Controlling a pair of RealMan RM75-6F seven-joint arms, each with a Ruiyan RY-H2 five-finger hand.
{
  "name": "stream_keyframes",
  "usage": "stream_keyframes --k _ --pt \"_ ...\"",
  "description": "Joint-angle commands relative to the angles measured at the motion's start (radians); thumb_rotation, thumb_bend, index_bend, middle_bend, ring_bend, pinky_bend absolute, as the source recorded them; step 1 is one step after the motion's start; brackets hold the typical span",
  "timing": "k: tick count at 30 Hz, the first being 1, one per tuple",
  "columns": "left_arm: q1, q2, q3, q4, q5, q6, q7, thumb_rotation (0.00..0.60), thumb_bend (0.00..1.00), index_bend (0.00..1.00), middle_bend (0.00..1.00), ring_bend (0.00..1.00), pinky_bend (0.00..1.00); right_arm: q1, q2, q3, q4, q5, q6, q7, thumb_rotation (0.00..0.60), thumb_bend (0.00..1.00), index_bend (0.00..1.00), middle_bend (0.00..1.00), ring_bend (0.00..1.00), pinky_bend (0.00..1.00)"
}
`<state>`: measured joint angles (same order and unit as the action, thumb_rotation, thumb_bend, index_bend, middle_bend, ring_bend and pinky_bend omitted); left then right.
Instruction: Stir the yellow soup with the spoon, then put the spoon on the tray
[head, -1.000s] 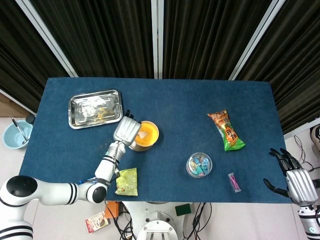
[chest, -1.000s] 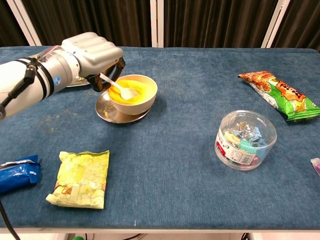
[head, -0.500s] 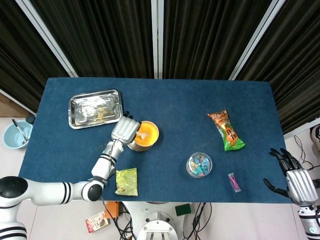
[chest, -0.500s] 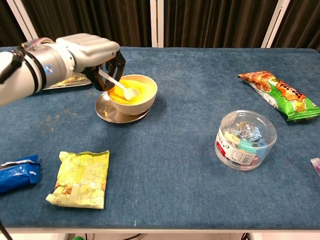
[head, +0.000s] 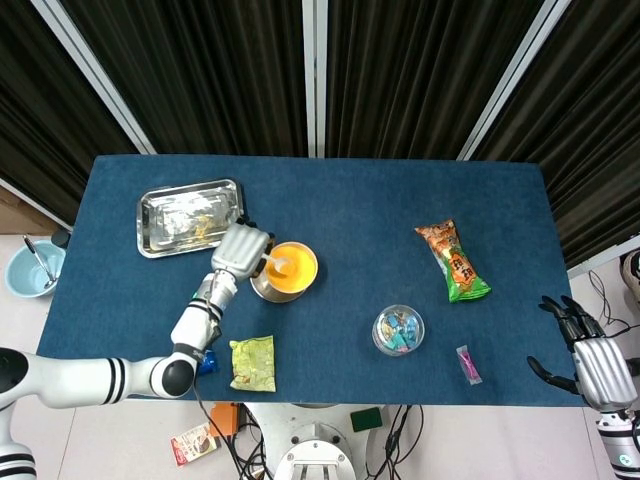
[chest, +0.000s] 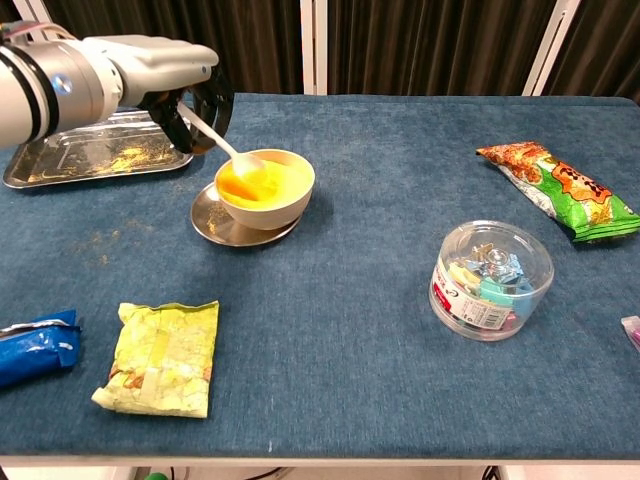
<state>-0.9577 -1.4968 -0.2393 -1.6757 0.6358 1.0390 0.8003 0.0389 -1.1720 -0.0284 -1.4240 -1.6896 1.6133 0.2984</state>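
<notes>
Blue cloth covers the table. At left-centre, the left hand (chest: 170, 75) pinches a white plastic spoon (chest: 225, 148), its handle slanting up-left from the cream bowl of yellow soup (chest: 265, 186) toward the steel tray (chest: 90, 150), just beyond. The right hand (head: 598, 368) idles, fingers apart, at lower right.

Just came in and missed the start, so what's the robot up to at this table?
The left hand holds a white spoon whose tip sits in the bowl of yellow soup, which stands on a small metal saucer. The metal tray lies just behind and to the left of the bowl, with no spoon on it yet. The right hand hangs idle off the table's near right corner, fingers apart, holding nothing.
</notes>
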Motion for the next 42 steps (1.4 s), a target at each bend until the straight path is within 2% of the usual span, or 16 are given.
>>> stream_keyframes --k 1,5,7,13,22,28,39,42 --pt "-0.007 0.018 -0.009 -0.018 -0.026 -0.008 -0.016 0.6 0.51 0.63 0.55 0.33 0.19 -0.001 0.0 0.0 0.002 0.0 0.002 0.002 0.6 0.24 0.1 0.19 0.08 0.2" --pt "-0.017 0.035 -0.008 -0.03 -0.041 -0.005 -0.021 0.6 0.51 0.63 0.55 0.33 0.19 -0.004 -0.002 -0.001 0.008 0.001 0.005 0.008 0.6 0.24 0.1 0.19 0.08 0.2" --pt "-0.025 0.035 0.008 -0.03 -0.024 0.022 0.005 0.6 0.51 0.63 0.55 0.33 0.19 -0.006 -0.002 -0.001 0.01 0.0 0.008 0.011 0.6 0.24 0.1 0.19 0.08 0.2" --pt "-0.05 -0.022 0.109 -0.008 0.098 0.163 0.195 0.6 0.51 0.63 0.55 0.33 0.19 -0.006 -0.004 -0.002 0.014 -0.002 0.01 0.015 0.6 0.24 0.1 0.19 0.08 0.2" --pt "-0.084 -0.094 0.199 0.02 0.227 0.245 0.42 0.6 0.51 0.63 0.55 0.33 0.19 -0.009 -0.001 -0.001 0.009 -0.002 0.015 0.011 0.6 0.24 0.1 0.19 0.08 0.2" --pt "-0.09 -0.132 0.237 0.063 0.322 0.289 0.527 0.6 0.51 0.63 0.56 0.33 0.19 -0.01 0.001 -0.001 0.005 -0.001 0.014 0.007 0.6 0.24 0.1 0.19 0.08 0.2" --pt "-0.059 -0.144 0.22 0.097 0.377 0.293 0.519 0.6 0.51 0.63 0.56 0.33 0.19 -0.01 0.004 0.0 -0.006 -0.001 0.013 -0.002 0.6 0.24 0.1 0.19 0.08 0.2" --pt "-0.053 -0.147 0.23 0.128 0.416 0.304 0.542 0.6 0.51 0.63 0.56 0.33 0.19 -0.009 0.005 0.0 -0.009 -0.003 0.013 -0.006 0.6 0.24 0.1 0.19 0.08 0.2"
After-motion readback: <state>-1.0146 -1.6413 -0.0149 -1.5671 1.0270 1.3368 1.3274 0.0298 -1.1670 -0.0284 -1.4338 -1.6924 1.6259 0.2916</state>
